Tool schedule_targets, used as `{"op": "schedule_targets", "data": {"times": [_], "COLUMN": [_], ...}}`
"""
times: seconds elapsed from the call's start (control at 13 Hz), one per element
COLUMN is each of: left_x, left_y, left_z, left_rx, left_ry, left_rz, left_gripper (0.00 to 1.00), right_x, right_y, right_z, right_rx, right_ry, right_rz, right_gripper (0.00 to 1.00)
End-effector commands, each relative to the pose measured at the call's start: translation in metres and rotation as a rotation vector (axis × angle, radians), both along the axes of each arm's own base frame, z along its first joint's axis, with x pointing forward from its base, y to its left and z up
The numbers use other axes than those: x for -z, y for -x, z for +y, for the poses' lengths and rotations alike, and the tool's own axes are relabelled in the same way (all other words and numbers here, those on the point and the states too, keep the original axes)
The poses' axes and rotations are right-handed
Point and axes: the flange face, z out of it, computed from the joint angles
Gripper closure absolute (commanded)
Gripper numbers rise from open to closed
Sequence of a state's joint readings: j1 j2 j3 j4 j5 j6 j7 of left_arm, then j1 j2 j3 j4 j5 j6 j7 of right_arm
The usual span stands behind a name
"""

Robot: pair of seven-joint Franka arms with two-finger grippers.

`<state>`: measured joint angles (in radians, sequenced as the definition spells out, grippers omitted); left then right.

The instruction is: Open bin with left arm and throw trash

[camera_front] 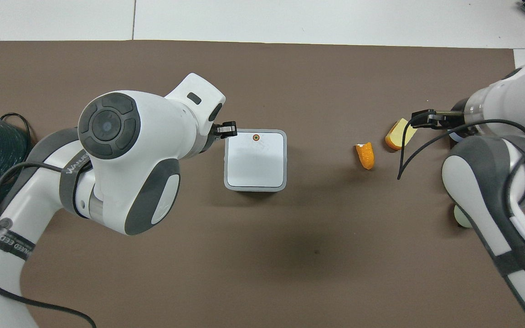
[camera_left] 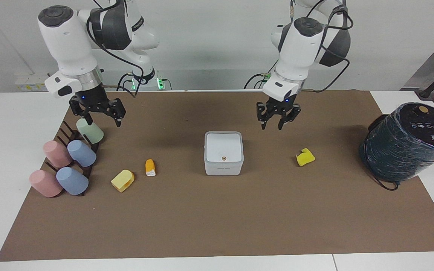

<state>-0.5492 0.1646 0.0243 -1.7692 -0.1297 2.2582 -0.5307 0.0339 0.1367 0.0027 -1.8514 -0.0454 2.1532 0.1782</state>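
Note:
The white square bin (camera_left: 223,152) stands mid-mat with its lid shut, the orange-brown button (camera_left: 223,158) on the lid's edge farthest from the robots; it also shows in the overhead view (camera_front: 255,159). My left gripper (camera_left: 271,127) is nearly closed and empty, up over the mat just off the bin's corner toward the left arm's end (camera_front: 229,130). My right gripper (camera_left: 98,119) is open and empty up near the pale yellow scrap. A bright yellow scrap (camera_left: 305,157) lies toward the left arm's end. An orange scrap (camera_left: 150,167) and a pale yellow scrap (camera_left: 122,180) lie toward the right arm's end.
A dark rack with pink (camera_left: 56,153) and blue (camera_left: 81,153) cups stands at the right arm's end. A big dark wrapped cylinder (camera_left: 409,141) stands at the left arm's end. The brown mat (camera_left: 217,226) covers the table.

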Motion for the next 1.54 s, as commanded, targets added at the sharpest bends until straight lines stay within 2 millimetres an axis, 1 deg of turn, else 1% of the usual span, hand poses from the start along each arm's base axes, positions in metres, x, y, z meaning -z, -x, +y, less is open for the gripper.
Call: {"op": "schedule_targets", "data": {"times": [0.0, 0.15, 0.23, 0.38, 0.46, 0.62, 0.69, 0.77, 0.85, 0.92, 1.0, 1.08, 1.23, 1.31, 1.46], "left_x": [0.004, 0.015, 0.024, 0.044, 0.052, 0.061, 0.067, 0.077, 0.086, 0.098, 0.110, 0.120, 0.118, 0.112, 0.089], "left_y": [-0.001, -0.004, -0.003, -0.004, -0.004, -0.004, 0.000, 0.003, 0.004, 0.011, 0.013, 0.014, 0.014, 0.010, -0.005], "left_z": [-0.016, -0.024, -0.033, -0.044, -0.047, -0.048, -0.055, -0.058, -0.058, -0.065, -0.066, -0.069, -0.071, -0.069, -0.060], "left_rx": [-0.055, -0.066, -0.057, -0.051, -0.048, -0.046, -0.034, -0.030, -0.028, -0.016, -0.016, -0.014, -0.010, -0.012, -0.011], "left_ry": [0.075, 0.107, 0.108, 0.102, 0.096, 0.087, 0.081, 0.073, 0.067, 0.061, 0.058, 0.059, 0.060, 0.060, 0.038], "left_rz": [-0.036, -0.042, -0.046, -0.038, -0.033, -0.023, -0.013, -0.002, 0.001, 0.006, 0.004, -0.004, -0.009, -0.012, 0.016], "left_gripper": [1.00, 1.00, 1.00, 1.00, 1.00, 1.00, 1.00, 1.00, 1.00, 1.00, 1.00, 1.00, 1.00, 1.00, 1.00], "right_x": [0.048, 0.090, 0.110, 0.141, 0.152, 0.157, 0.160, 0.163, 0.163, 0.164, 0.164, 0.163, 0.159, 0.157, 0.151], "right_y": [-0.014, -0.021, -0.023, -0.019, -0.017, -0.014, -0.012, -0.010, -0.011, -0.011, -0.011, -0.012, -0.014, -0.015, -0.016], "right_z": [-0.009, -0.010, -0.016, -0.021, -0.020, -0.021, -0.021, -0.021, -0.020, -0.021, -0.021, -0.021, -0.021, -0.020, -0.020], "right_rx": [0.029, 0.027, 0.034, 0.038, 0.035, 0.037, 0.038, 0.038, 0.036, 0.036, 0.036, 0.037, 0.040, 0.039, 0.054], "right_ry": [-0.007, -0.011, -0.013, -0.014, -0.015, -0.014, -0.015, -0.015, -0.017, -0.016, -0.016, -0.017, -0.017, -0.017, -0.021], "right_rz": [-0.018, -0.039, -0.056, -0.071, -0.069, -0.060, -0.056, -0.060, -0.072, -0.074, -0.074, -0.074, -0.082, -0.086, -0.096], "right_gripper": [0.00, 0.00, 0.00, 0.00, 0.00, 0.00, 0.00, 0.02, 0.27, 0.57, 0.88, 1.00, 1.00, 1.00, 1.00]}}
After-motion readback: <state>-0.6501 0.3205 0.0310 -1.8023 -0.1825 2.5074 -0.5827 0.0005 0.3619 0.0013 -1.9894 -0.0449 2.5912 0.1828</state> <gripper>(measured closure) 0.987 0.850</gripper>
